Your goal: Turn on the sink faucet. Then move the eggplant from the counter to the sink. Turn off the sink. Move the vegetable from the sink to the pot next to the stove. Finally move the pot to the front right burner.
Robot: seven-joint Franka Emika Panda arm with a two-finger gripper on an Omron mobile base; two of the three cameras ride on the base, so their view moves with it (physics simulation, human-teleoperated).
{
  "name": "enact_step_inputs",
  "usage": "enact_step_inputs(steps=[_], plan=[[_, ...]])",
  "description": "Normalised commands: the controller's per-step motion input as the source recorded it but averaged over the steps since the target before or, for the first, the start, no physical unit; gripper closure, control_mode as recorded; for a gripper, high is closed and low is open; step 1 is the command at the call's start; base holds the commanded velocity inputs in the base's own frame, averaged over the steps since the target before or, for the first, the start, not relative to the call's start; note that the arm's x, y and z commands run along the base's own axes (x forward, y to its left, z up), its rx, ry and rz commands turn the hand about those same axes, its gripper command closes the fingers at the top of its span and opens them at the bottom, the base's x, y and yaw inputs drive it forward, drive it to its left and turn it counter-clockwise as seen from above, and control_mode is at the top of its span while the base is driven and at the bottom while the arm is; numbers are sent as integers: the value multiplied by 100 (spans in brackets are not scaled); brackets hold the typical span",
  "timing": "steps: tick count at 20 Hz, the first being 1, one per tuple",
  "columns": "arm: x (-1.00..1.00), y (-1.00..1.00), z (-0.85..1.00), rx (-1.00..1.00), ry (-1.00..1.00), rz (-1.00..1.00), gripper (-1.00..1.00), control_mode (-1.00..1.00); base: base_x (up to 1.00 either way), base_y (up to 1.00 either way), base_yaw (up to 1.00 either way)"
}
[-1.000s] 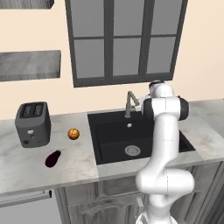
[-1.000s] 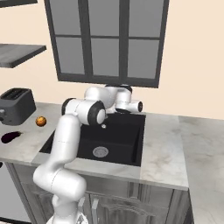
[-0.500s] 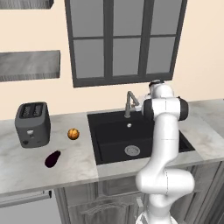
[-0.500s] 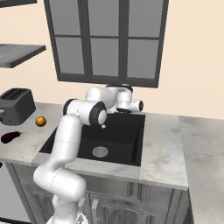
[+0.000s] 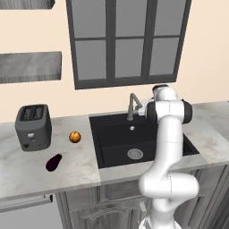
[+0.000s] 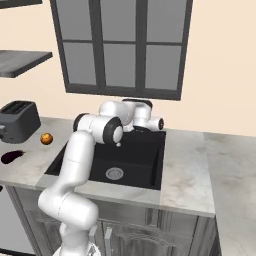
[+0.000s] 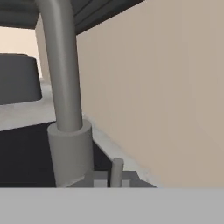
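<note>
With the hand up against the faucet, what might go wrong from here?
1. The gripper is shut beside the faucet, and its small handle stands free in the hand view, so a push may slip past it.
2. No water is visible over the sink, so the faucet may still be off.
3. The eggplant lies near the counter front edge.

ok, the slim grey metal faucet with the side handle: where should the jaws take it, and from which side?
Probably the small side handle at the base of the slim grey metal faucet, not the thick round column. The handle is a thin upright peg, so it fits between the jaws. Come from the right of the black sink, where the arm already is.
</note>
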Motion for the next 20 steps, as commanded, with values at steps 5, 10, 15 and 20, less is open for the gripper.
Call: enact_step_inputs(steps=[5,10,15,20], plan=[[-1,-13,-8,3,-2,-22,100,-100,0,0,0],[5,-14,-2,6,-2,-27,100,-100,0,0,0],[2,-9,-7,2,2,-12,100,-100,0,0,0],[0,-23,-12,0,2,0,100,-100,0,0,0]])
